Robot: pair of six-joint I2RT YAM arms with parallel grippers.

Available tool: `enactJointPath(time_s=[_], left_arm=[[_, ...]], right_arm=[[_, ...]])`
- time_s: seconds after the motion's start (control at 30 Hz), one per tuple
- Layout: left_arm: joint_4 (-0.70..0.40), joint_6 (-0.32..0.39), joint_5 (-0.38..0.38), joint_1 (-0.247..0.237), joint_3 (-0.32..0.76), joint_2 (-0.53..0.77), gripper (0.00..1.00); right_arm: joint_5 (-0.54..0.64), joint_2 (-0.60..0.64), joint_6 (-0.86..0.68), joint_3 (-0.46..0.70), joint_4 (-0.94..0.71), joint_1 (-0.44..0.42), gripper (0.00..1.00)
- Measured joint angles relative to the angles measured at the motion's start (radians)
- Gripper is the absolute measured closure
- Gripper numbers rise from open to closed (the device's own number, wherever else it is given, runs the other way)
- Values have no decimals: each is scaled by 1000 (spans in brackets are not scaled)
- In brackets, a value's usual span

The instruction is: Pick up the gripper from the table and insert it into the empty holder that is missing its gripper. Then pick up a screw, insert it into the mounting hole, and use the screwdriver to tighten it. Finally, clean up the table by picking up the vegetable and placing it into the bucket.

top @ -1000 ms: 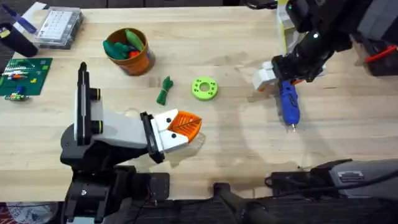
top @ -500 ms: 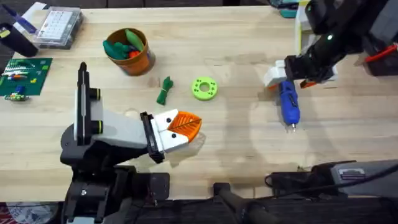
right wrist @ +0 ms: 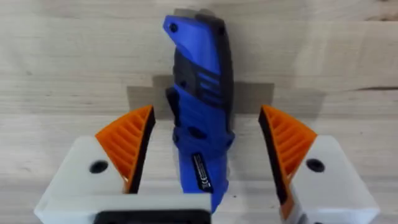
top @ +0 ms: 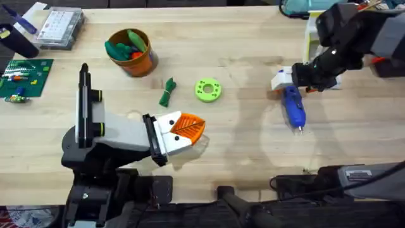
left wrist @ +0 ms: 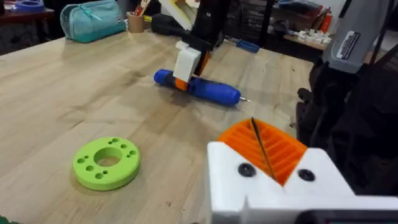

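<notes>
Screwdriver [top: 293, 109] first: it lies flat on the wooden table [top: 253, 44], well to the right of the lime-green ring [top: 207, 89], with its thin metal bit pointing toward the near edge. The right gripper [top: 288, 81] sits over its rear end, orange pads spread wide to either side of the blue body without touching it (the wrist view shows a clear gap on both sides).

Just left of the ring lies the vegetable [top: 167, 92], dark green and twisted. Farther left of the ring and toward the far edge stands the bucket [top: 130, 52], holding green and red toy vegetables. Nearer than the ring, toward the front left, is the left arm, with the gripper [top: 187, 128] seated at its black end plate. The left gripper [left wrist: 267, 155] has its orange pads pressed together on nothing. A clear compartment box [top: 60, 26] sits far left of the ring.
</notes>
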Motion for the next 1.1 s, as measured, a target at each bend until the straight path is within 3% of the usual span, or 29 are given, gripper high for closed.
enactJointPath(time_s=[0.33, 0.63, 0.7, 0.73, 0.9, 0.93, 1.1], left_arm=[[0, 0, 0, 0, 0, 0, 992], [0, 0, 0, 0, 0, 0, 992], [0, 0, 0, 0, 0, 0, 992], [0, 0, 0, 0, 0, 0, 992], [0, 0, 0, 0, 0, 0, 992], [0, 0, 0, 0, 0, 0, 992], [0, 0, 0, 0, 0, 0, 992]], right_arm=[[-29, 84, -96, 0, 104, -19, 15], [-17, 108, -114, 6, 102, -17, 24], [-9, 109, -120, 7, 101, -17, 113], [-5, 109, -124, 8, 102, -19, 208], [4, 116, -132, 9, 114, -22, 904], [6, 118, -132, 10, 117, -22, 964], [6, 118, -132, 12, 113, -22, 973]])
